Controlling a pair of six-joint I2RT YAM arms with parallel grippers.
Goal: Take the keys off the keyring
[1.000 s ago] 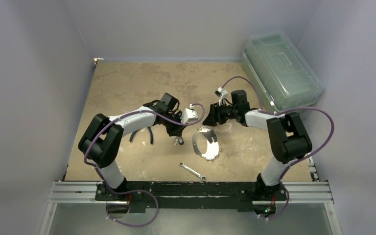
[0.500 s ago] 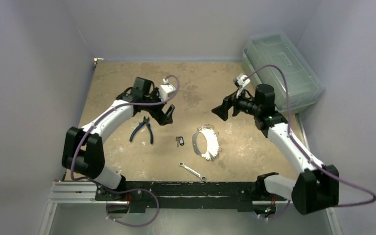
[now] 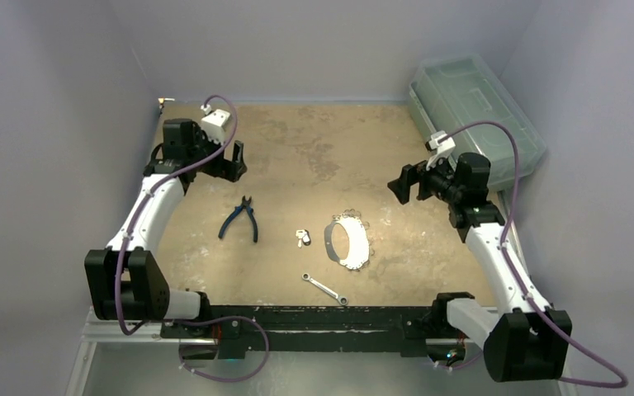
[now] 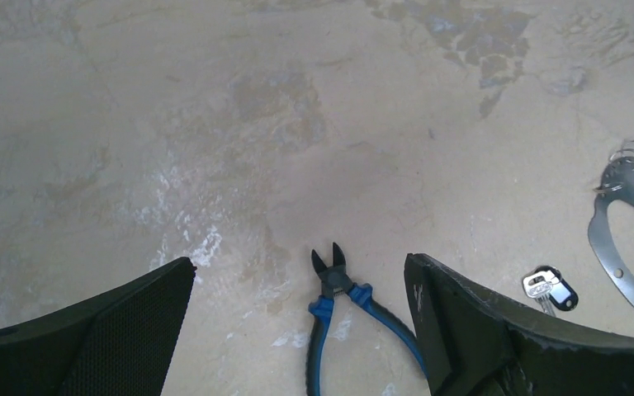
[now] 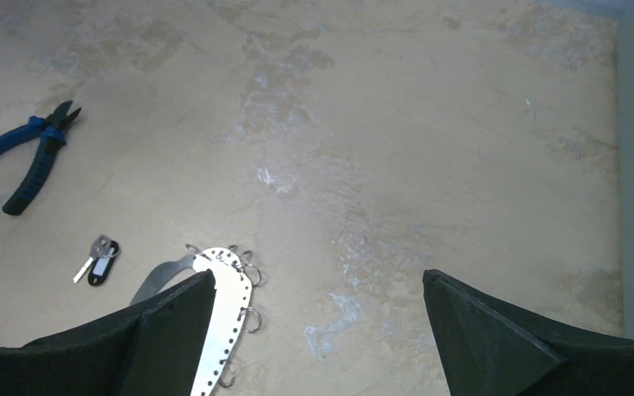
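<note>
The keys [image 3: 301,238] lie loose on the table as a small silvery cluster with a dark fob, a short gap left of the keyring [image 3: 347,242]. The keyring, a wide white metal loop with small split rings along its rim, lies flat. In the left wrist view the keys [image 4: 549,289] and keyring [image 4: 627,239] sit at the right edge. In the right wrist view the keys [image 5: 97,257] and keyring [image 5: 227,305] show low left. My left gripper [image 3: 233,162] [image 4: 299,272] is open and empty at the far left. My right gripper [image 3: 402,185] [image 5: 320,280] is open and empty, right of the keyring.
Blue-handled pliers [image 3: 241,219] [image 4: 347,305] [image 5: 29,161] lie left of the keys. A slim silver wrench [image 3: 325,289] lies near the front edge. A clear lidded bin [image 3: 472,115] leans at the back right. Grey walls close in the table.
Both arms have drawn back from the table's middle, left arm to the far left, right arm to the right. Both grippers opened. The keys now lie apart from the keyring.
</note>
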